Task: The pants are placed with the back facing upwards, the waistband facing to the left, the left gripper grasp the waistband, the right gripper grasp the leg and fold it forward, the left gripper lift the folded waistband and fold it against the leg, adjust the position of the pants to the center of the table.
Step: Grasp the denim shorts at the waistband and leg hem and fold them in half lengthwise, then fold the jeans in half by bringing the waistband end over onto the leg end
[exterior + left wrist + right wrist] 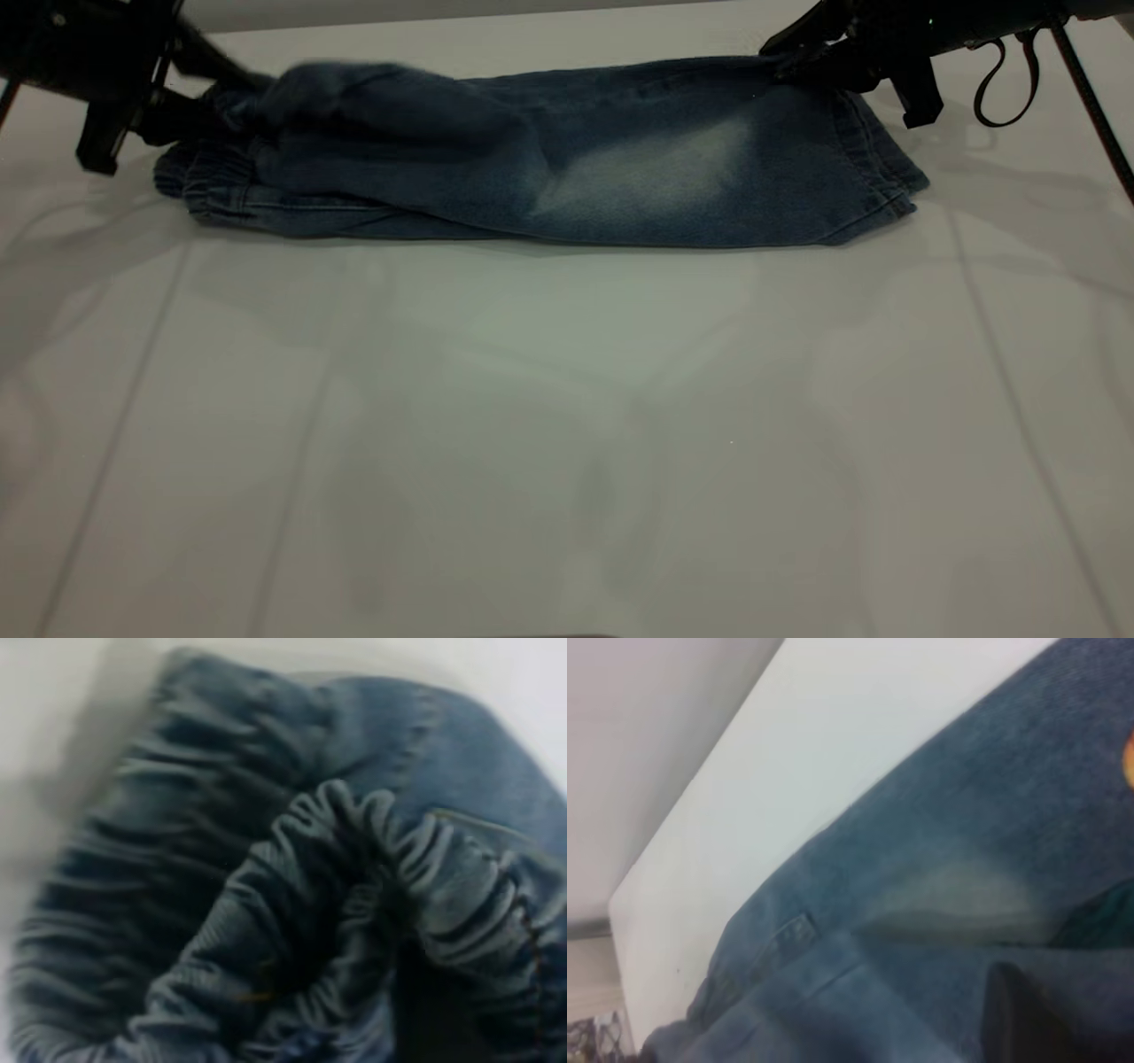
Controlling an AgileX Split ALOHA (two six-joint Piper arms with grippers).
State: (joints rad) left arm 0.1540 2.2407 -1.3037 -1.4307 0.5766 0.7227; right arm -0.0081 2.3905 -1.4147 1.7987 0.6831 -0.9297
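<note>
The blue denim pants (567, 168) lie folded lengthwise near the far edge of the table (567, 425), with the waistband (213, 173) at the left. The left gripper (208, 97) is shut on the upper layer of the waistband, which is raised off the table and bunched. In the left wrist view the ruffled waistband (337, 868) fills the picture, with a dark finger (434, 1010) against it. The right gripper (780, 62) is shut on the far edge of the leg (656, 168) near its hem. Denim of the leg (966, 859) lies under one dark finger (1014, 1019).
The pants' stitched hems (886, 177) point right. A thin looped cable (1005, 80) hangs from the right arm beside a dark strut (1094, 97). Bare tabletop stretches from the pants to the near edge.
</note>
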